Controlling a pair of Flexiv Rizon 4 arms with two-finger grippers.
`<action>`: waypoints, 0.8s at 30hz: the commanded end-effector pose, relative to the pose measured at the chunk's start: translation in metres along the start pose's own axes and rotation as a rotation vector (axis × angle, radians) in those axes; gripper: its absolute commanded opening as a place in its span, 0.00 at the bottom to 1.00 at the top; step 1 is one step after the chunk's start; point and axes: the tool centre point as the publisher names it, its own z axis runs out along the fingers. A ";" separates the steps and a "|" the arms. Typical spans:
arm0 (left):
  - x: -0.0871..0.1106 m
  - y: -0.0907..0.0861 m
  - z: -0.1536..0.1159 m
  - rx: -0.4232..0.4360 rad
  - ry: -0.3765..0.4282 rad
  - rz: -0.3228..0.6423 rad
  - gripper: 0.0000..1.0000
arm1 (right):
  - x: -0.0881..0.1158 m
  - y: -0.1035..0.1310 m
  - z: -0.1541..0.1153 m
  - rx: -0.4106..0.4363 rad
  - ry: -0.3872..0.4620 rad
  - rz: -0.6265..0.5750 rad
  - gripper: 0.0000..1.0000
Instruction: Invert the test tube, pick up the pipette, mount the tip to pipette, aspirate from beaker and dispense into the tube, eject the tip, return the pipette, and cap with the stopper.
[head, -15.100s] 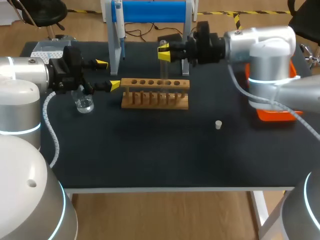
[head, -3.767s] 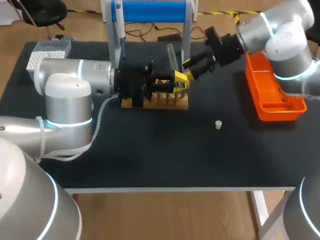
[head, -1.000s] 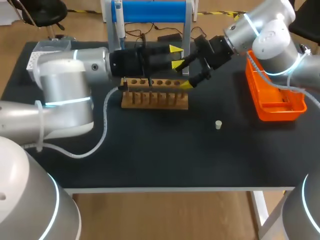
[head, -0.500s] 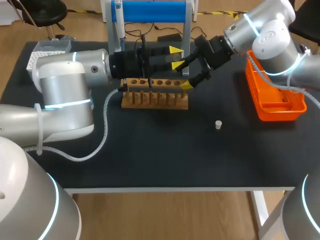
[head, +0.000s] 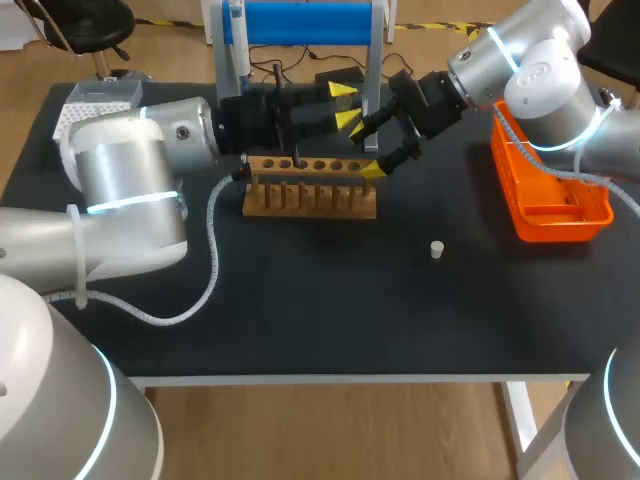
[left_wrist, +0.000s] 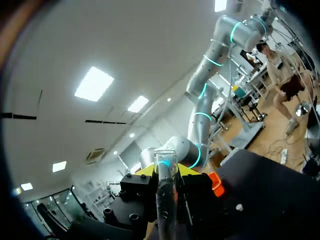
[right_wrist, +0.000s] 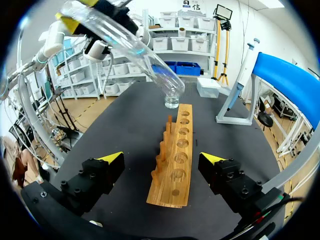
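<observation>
The black table (head: 300, 300) carried the wooden rack (head: 310, 190), with both grippers close above it. The right gripper (right_wrist: 161, 159) stood wide and held nothing, the rack ahead between its fingers. The left gripper (left_wrist: 165, 171) was clamped on the test tube (right_wrist: 131, 46), which was tilted over the rack (plain in both wrist views, barely visible from the head view). The stopper (head: 436, 249) sat well apart.

Matte black bench (head: 300, 310). Pale tan wooden rack (head: 310, 190). Bright orange tray (head: 548, 195). Blue roller (head: 305, 22). Small white stopper (head: 437, 249). Clear, colourless test tube (right_wrist: 130, 42). Black left tool (head: 346, 105) and right tool (right_wrist: 162, 160), both yellow-tipped. Silver left arm (head: 130, 170) and right arm (head: 540, 70), ringed in glowing cyan.
</observation>
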 end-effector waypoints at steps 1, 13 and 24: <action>-0.013 -0.001 -0.009 0.021 -0.079 -0.205 0.00 | 0.001 0.000 -0.001 0.002 0.001 0.000 1.00; -0.034 0.015 -0.006 -0.061 -0.068 -0.481 0.00 | 0.001 0.000 -0.001 0.002 0.001 0.000 1.00; -0.036 0.036 -0.014 -0.060 -0.095 -0.545 0.00 | 0.001 0.000 -0.001 0.002 0.001 0.000 1.00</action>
